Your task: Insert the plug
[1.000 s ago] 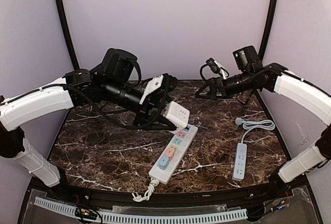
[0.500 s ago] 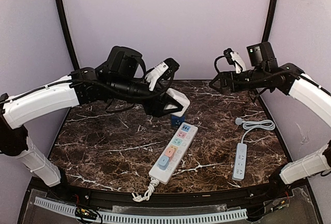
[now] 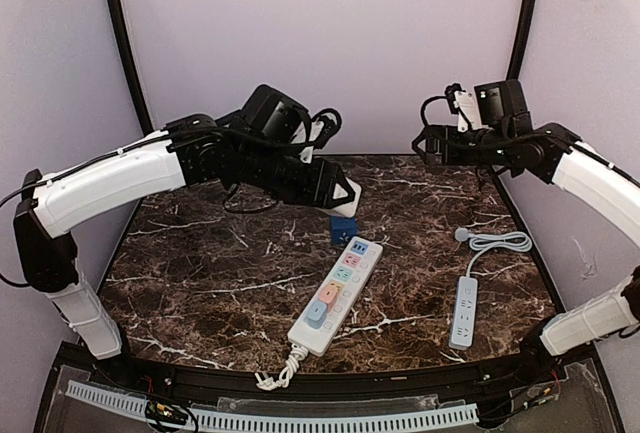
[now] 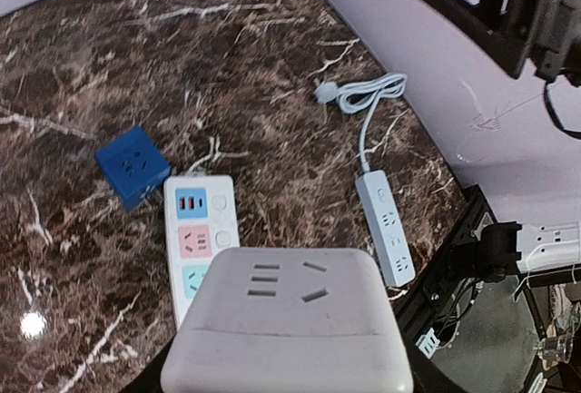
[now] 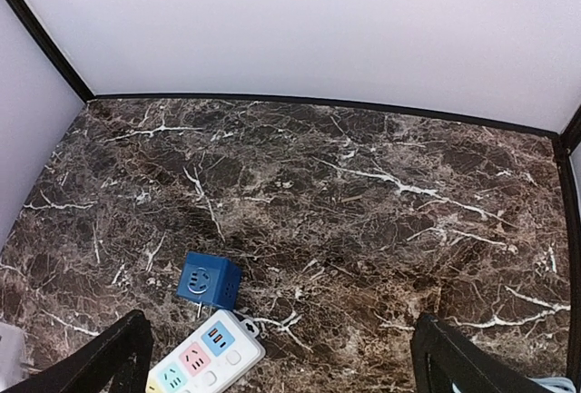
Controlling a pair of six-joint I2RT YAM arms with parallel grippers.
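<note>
My left gripper [image 3: 335, 191] is shut on a white cube socket [image 3: 347, 194] and holds it in the air above the back of the table. In the left wrist view the cube [image 4: 286, 320] fills the lower middle and hides my fingers. A blue cube socket [image 3: 343, 229] sits on the table just below it, next to the top end of a white power strip with coloured outlets [image 3: 335, 295]. Both show in the left wrist view [image 4: 132, 164] [image 4: 200, 230] and the right wrist view [image 5: 209, 280] [image 5: 204, 357]. My right gripper [image 3: 425, 143] is open and empty, high at the back right.
A small white power strip [image 3: 465, 310] lies at the right, its cord coiled behind it and ending in a plug [image 3: 462, 235]. It also shows in the left wrist view [image 4: 386, 239]. Black frame posts and lilac walls enclose the marble table [image 3: 200, 263].
My left arm has moved the white cube down and back from the strip's top end, uncovering the blue cube. My right gripper has moved up and to the right.
</note>
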